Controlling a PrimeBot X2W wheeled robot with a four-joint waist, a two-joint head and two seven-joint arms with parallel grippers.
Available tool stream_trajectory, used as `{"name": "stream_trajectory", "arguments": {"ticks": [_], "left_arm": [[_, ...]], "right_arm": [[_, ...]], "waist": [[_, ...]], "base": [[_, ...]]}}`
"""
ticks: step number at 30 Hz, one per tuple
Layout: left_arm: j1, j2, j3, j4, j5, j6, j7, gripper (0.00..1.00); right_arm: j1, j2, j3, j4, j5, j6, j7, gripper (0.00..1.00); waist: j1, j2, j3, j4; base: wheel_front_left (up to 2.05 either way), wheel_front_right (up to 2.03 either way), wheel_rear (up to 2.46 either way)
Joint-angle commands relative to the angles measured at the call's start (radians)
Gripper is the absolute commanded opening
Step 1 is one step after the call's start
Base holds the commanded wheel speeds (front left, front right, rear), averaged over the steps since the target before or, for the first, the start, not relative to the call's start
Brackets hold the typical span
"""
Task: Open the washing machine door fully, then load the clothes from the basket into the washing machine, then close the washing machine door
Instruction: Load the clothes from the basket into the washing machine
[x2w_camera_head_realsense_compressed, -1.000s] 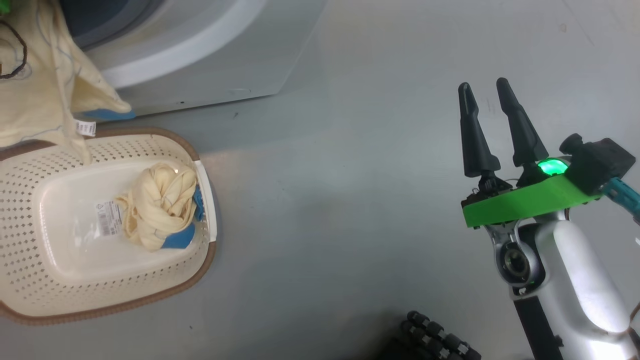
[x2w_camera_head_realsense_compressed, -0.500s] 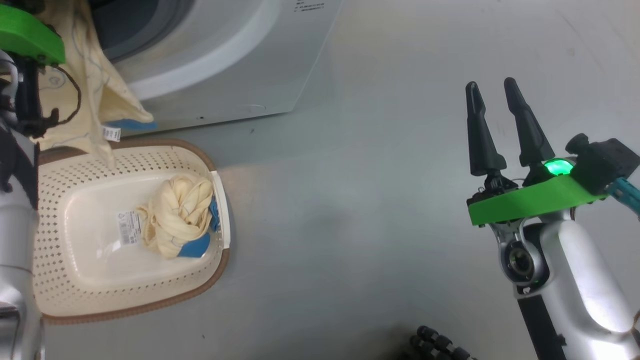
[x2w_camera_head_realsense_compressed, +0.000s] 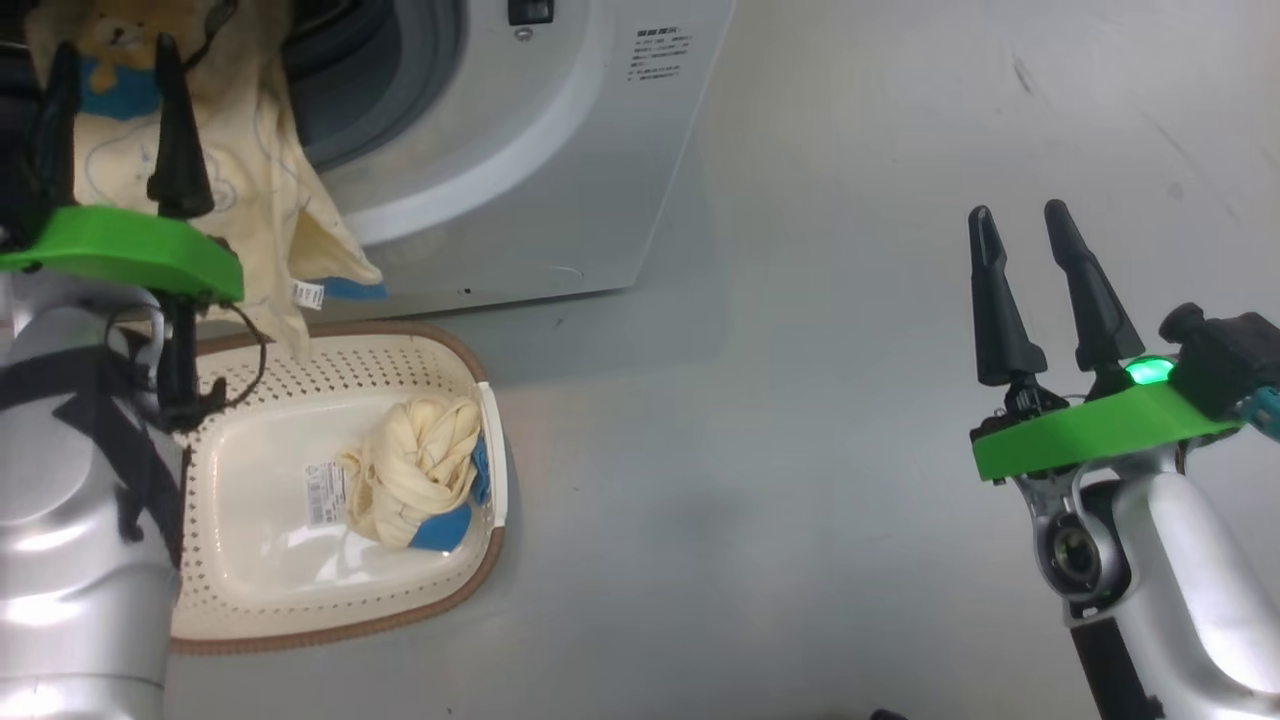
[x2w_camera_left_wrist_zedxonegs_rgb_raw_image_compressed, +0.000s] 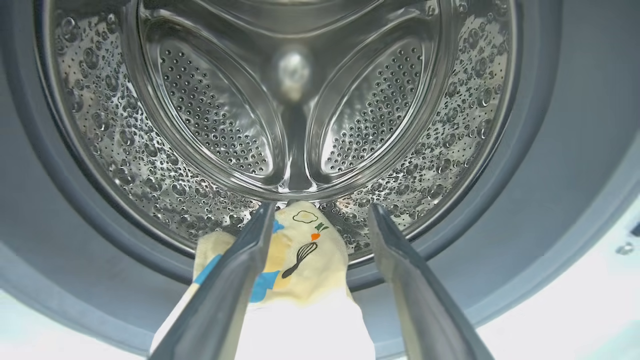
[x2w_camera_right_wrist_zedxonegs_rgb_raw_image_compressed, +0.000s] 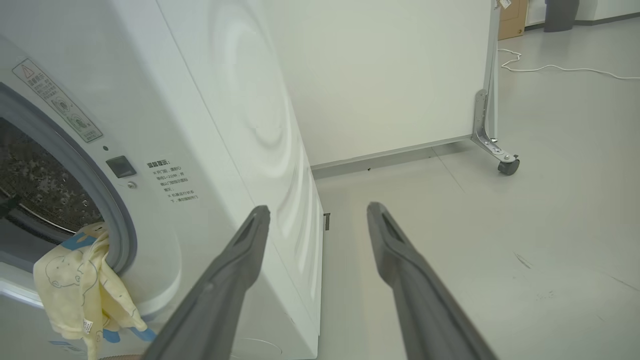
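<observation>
A cream-yellow garment (x2w_camera_head_realsense_compressed: 260, 180) with a teddy bear print is draped over the lower lip of the washing machine (x2w_camera_head_realsense_compressed: 560, 150) opening, and its tail hangs down toward the basket (x2w_camera_head_realsense_compressed: 400, 330). My left gripper (x2w_camera_head_realsense_compressed: 113, 45) is open at the drum mouth. In the left wrist view the garment (x2w_camera_left_wrist_zedxonegs_rgb_raw_image_compressed: 305, 260) lies on the grey gasket (x2w_camera_left_wrist_zedxonegs_rgb_raw_image_compressed: 550, 150) under my left finger, in front of the steel drum (x2w_camera_left_wrist_zedxonegs_rgb_raw_image_compressed: 295, 100). A second, twisted garment (x2w_camera_head_realsense_compressed: 415, 480) lies in the basket. My right gripper (x2w_camera_head_realsense_compressed: 1017, 208) is open over bare floor, far right. The door is out of view.
The basket stands on the grey floor right in front of the washer. In the right wrist view the washer's side (x2w_camera_right_wrist_zedxonegs_rgb_raw_image_compressed: 225, 100) is at left, with a white panel on a caster (x2w_camera_right_wrist_zedxonegs_rgb_raw_image_compressed: 507, 165) and a cable (x2w_camera_right_wrist_zedxonegs_rgb_raw_image_compressed: 560, 67) on the floor behind.
The head camera has shifted, bringing more of the washer front into view. My left arm has come into the picture, its fingers now open at the drum mouth. The right arm holds its pose.
</observation>
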Motion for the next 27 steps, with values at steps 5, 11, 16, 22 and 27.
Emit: {"name": "stream_trajectory", "arguments": {"ticks": [5,11,16,22,27], "left_arm": [[0.099,0.008,0.046,-0.109,0.01,0.0,-0.005,1.0],[0.23,-0.002,0.054,-0.19,0.016,0.0,-0.005,1.0],[0.319,-0.013,0.06,-0.245,0.011,0.0,-0.005,1.0],[0.447,-0.023,0.094,-0.329,0.01,0.0,-0.005,1.0],[0.525,-0.026,0.099,-0.376,0.004,0.0,-0.005,1.0]], "right_arm": [[0.043,-0.038,0.005,-0.021,-0.004,0.002,-0.006,1.0],[0.084,-0.062,-0.001,-0.012,0.0,0.002,-0.006,1.0],[0.112,-0.076,-0.005,-0.006,0.003,0.002,-0.006,1.0],[0.153,-0.092,-0.019,-0.008,0.005,0.002,-0.006,1.0],[0.192,-0.107,-0.038,-0.012,0.005,0.002,-0.006,1.0]], "waist": [[0.0,-0.0001,-0.07,0.039],[0.0,-0.0001,-0.131,0.065],[0.0,-0.0001,-0.168,0.08],[0.0,-0.0001,-0.21,0.106],[0.0,-0.0001,-0.239,0.131]], "base": [[0.0,0.0,0.0],[0.0,0.0,0.0],[0.0,0.0,0.0],[0.0,0.0,0.0],[0.0,0.0,0.0]]}}
